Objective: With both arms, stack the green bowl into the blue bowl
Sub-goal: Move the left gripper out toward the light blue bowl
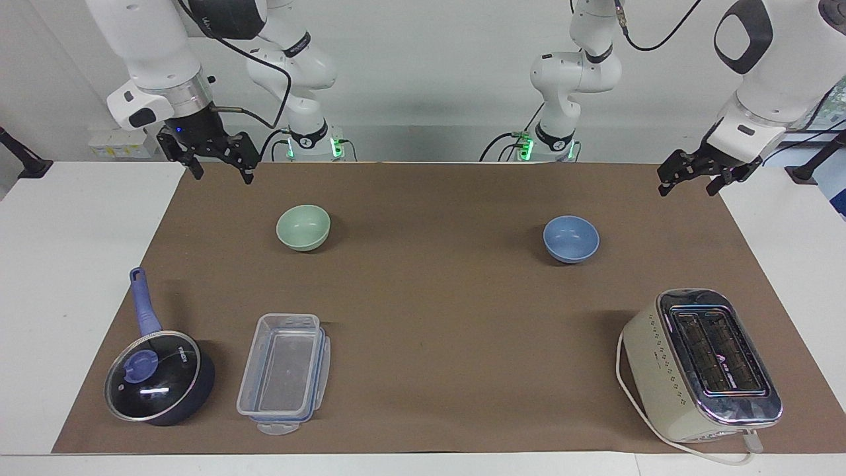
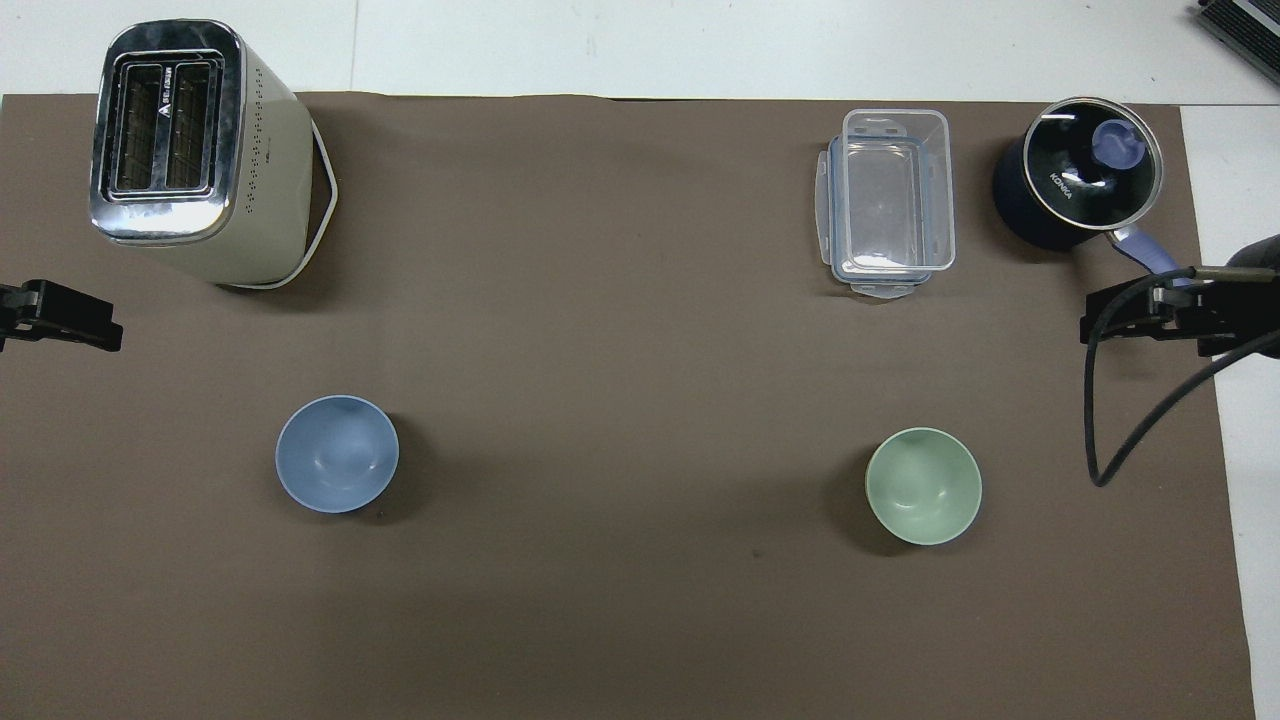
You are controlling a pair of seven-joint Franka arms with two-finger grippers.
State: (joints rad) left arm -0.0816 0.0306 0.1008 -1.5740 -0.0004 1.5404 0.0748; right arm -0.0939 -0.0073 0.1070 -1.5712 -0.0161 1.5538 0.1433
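Note:
The green bowl sits upright and empty on the brown mat, toward the right arm's end. The blue bowl, the same size and also empty, rests on the mat toward the left arm's end, well apart from the green one. My right gripper hangs open over the mat's side edge, farther out than the green bowl and holding nothing. My left gripper hangs open over the mat's side edge, clear of the blue bowl and holding nothing.
A cream toaster stands farther from the robots than the blue bowl. A clear plastic container and a dark lidded saucepan lie farther out than the green bowl.

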